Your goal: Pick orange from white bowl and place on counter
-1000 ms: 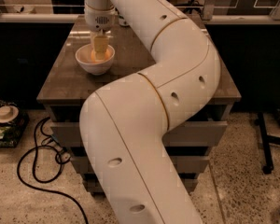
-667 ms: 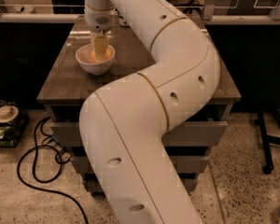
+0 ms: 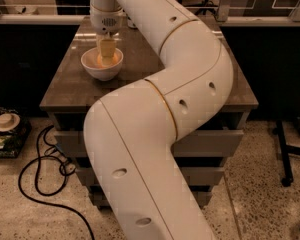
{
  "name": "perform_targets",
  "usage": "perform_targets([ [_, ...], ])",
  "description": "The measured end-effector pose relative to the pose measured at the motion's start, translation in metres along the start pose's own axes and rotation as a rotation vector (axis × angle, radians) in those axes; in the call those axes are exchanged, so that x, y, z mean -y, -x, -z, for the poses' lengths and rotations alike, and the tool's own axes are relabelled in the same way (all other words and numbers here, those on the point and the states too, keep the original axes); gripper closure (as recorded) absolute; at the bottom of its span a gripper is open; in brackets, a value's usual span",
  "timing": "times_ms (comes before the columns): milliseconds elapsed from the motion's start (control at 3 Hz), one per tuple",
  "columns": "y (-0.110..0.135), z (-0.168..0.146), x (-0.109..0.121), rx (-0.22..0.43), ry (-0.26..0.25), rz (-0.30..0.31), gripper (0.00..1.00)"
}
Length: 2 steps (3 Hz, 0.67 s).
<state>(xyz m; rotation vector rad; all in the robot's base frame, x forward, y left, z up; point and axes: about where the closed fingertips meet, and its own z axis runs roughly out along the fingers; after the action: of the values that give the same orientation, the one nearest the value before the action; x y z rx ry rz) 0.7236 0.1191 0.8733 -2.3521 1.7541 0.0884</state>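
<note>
The white bowl stands on the left part of the counter. My gripper hangs straight down from the wrist and reaches into the bowl. An orange glow inside the bowl beside the gripper is the orange; most of it is hidden by the gripper. My big white arm sweeps from the lower front up over the counter's middle and hides much of it.
The counter tops a grey drawer cabinet. A black cable loops on the floor at the left, next to some clutter. A black stand leg is at the right. A rail runs behind the counter.
</note>
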Motion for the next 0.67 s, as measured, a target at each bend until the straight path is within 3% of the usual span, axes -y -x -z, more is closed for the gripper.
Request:
perform_targets([
  [333,-0.001,0.003,0.011,-0.003,-0.044,0.020,1.00],
  [667,-0.005,0.017,0.018,-0.032,-0.103,0.029,1.00],
])
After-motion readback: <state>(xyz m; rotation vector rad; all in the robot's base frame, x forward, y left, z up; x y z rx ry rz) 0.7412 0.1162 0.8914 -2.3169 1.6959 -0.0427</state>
